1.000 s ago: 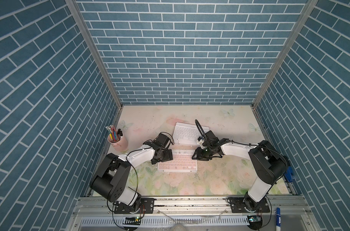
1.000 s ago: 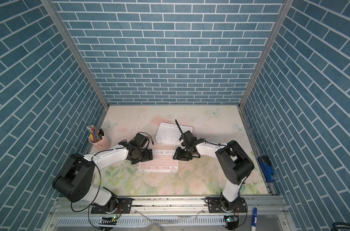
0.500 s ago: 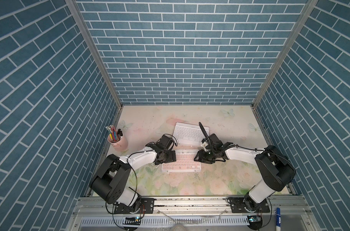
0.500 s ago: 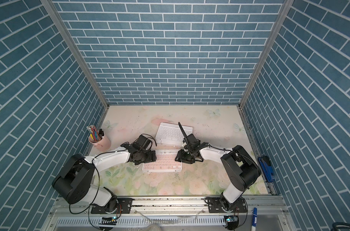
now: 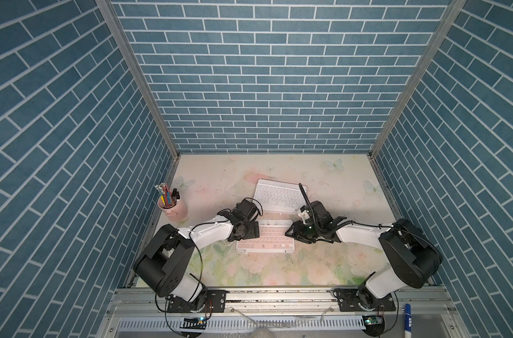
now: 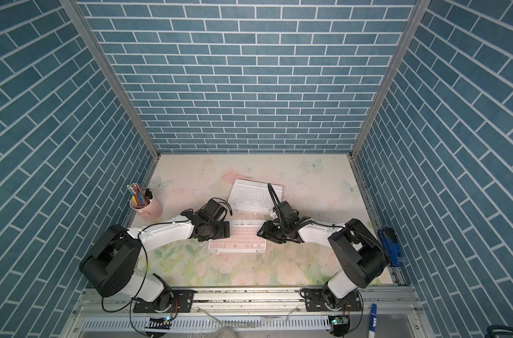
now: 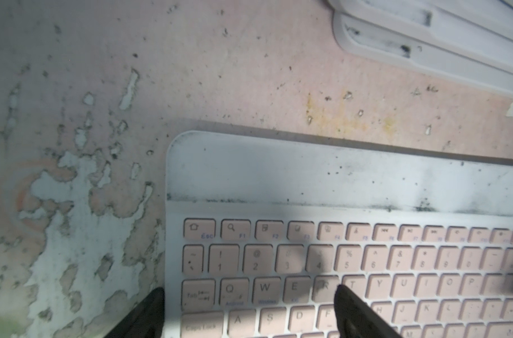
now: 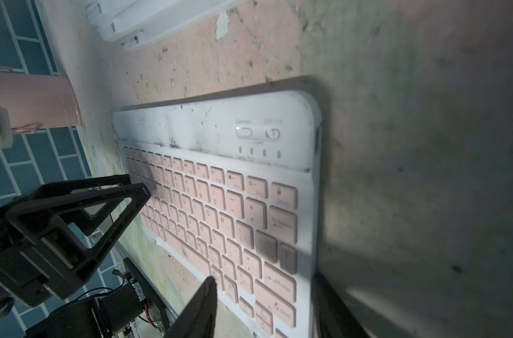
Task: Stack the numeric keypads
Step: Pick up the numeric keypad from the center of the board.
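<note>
Pen cup (image 5: pixel 173 209) is way off at 10 o'clock from the work, not in play. Left gripper (image 7: pixel 248 288) sits at the 9 o'clock end of the pink keypad (image 5: pixel 265 241). Its jaws are apart, one finger (image 7: pixel 147 316) just off the short edge and the other over the keys, so it isn't clamping anything. The keypad lies in the middle of the table (image 5: pixel 322 263). The stack (image 5: pixel 278 196), with a white-keyed one on top, is at 12 to 1 o'clock from it, near but not touching. I can't count the layers. Right gripper (image 8: pixel 265 278) mirrors the left at the 3 o'clock end, jaws likewise spread across that short edge with nothing pinched.

My read is that it's thin, stiff, light and made of slick plastic. I'd grab it by both short ends on the bare frame, not the keys, which give. With a one-sided hold it would probably tilt or slip out.
</note>
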